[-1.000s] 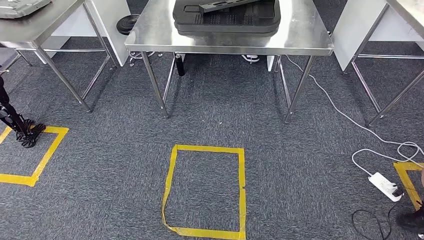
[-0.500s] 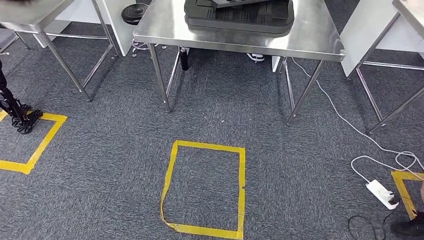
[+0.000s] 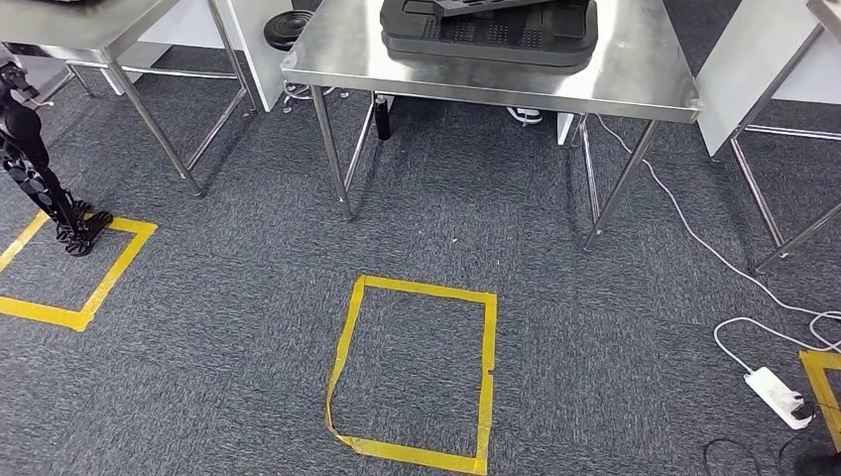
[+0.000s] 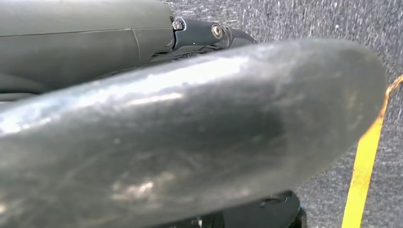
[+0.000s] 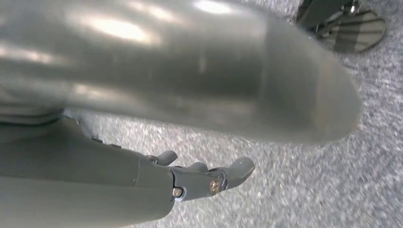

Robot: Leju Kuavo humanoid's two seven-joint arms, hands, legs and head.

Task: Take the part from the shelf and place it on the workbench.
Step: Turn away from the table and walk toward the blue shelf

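Observation:
A steel workbench [image 3: 655, 79] stands ahead in the head view. On it lies a black foam tray [image 3: 491, 35] with a grey part [image 3: 496, 6] across its top, cut off by the picture's edge. My left hand [image 4: 190, 142] hangs over the carpet, its thick thumb close to the camera and its dark fingers [image 4: 204, 33] lying straight behind it, with nothing seen in them. My right hand [image 5: 190, 109] also hangs above the carpet, its fingers [image 5: 218, 178] stretched out and holding nothing.
A yellow tape square [image 3: 417, 377] marks the carpet before the workbench, and another [image 3: 69, 278] lies at left under a black stand [image 3: 40, 169]. Steel tables [image 3: 89, 35] flank both sides. A white cable [image 3: 694, 233] runs to a power strip [image 3: 783, 395] at right.
The whole picture has shifted right, so the camera has turned left a little. The workbench, tray and floor marks keep their places among themselves.

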